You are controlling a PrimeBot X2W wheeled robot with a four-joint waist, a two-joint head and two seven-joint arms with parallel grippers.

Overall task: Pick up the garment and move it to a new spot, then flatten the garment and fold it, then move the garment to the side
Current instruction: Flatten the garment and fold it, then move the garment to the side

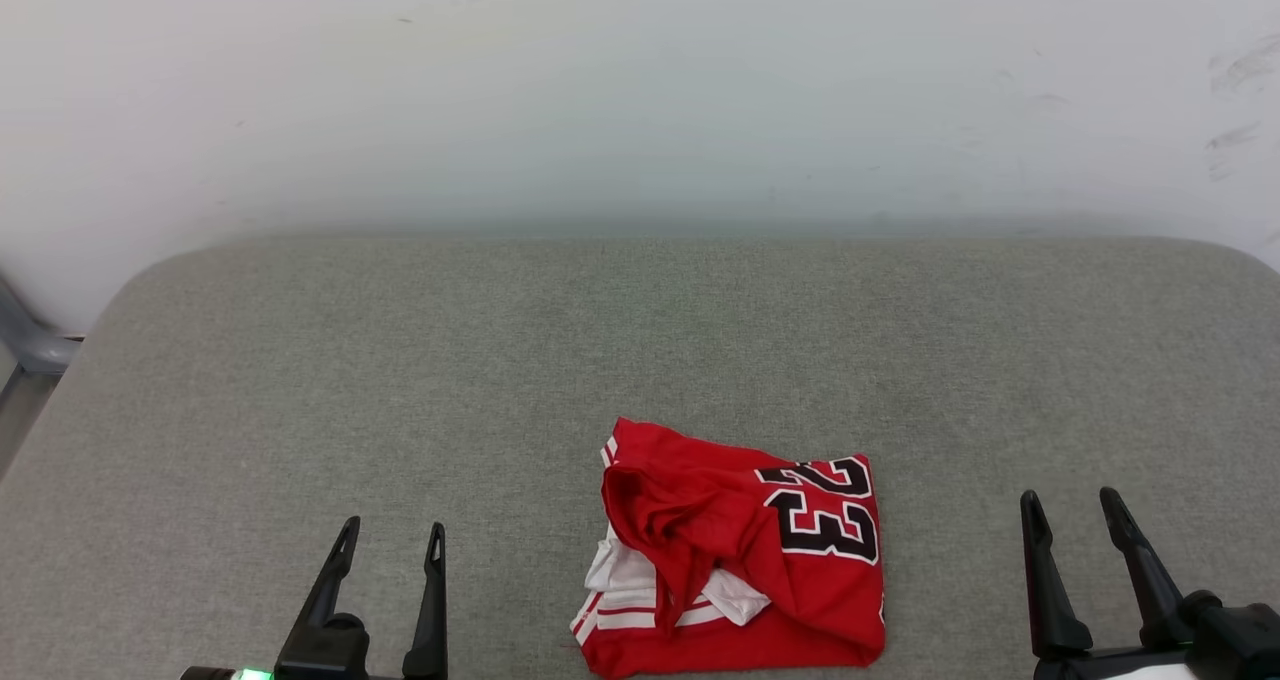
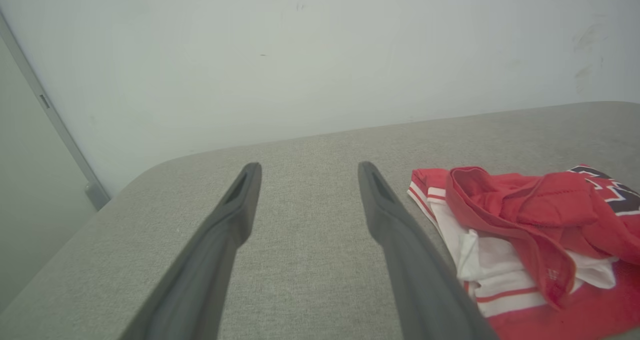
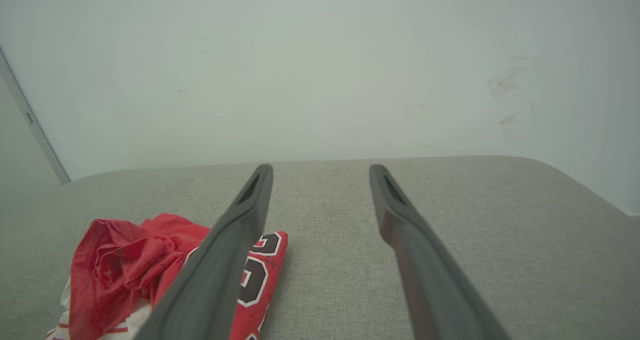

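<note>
The garment (image 1: 735, 550) is a red shirt with white parts and a black "23", lying crumpled in a loose heap near the front middle of the grey padded surface (image 1: 640, 340). It shows at the right of the left wrist view (image 2: 530, 240) and at the lower left of the right wrist view (image 3: 130, 265). My left gripper (image 1: 392, 540) stands open to the left of the garment, apart from it, with nothing between its fingers (image 2: 235, 215). My right gripper (image 1: 1075, 508) stands open to the right of it, also holding nothing, fingers (image 3: 395, 210) apart.
A pale wall (image 1: 640, 90) rises behind the padded surface. A grey frame piece (image 1: 30, 345) stands off the surface's left edge. The surface's rounded corners lie at the far left and far right.
</note>
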